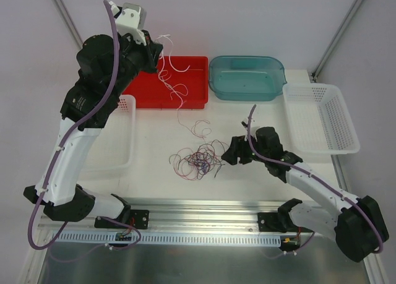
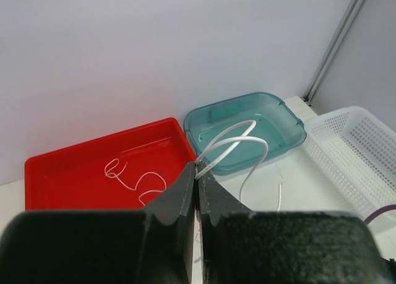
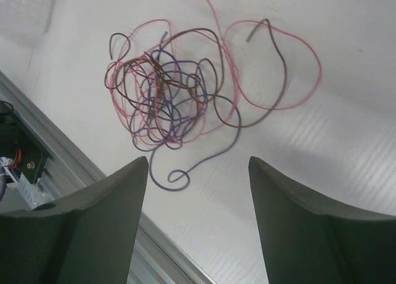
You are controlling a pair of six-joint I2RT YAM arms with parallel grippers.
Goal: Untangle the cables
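Left gripper (image 2: 198, 172) is clamping white cable (image 2: 236, 128) above red tray (image 2: 62, 172). Right gripper (image 3: 198, 166), jaws apart, is hovering three o'clock of tangle (image 3: 164, 98); single-strand pinch judged next.

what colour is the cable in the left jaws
The cable is white, clearest in the left wrist view.

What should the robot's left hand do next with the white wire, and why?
Probably lower the left gripper a little and open it, so the white cable drops into the red tray. Its jaws are pinched shut on that cable over the tray. The open right gripper already faces the coloured tangle.
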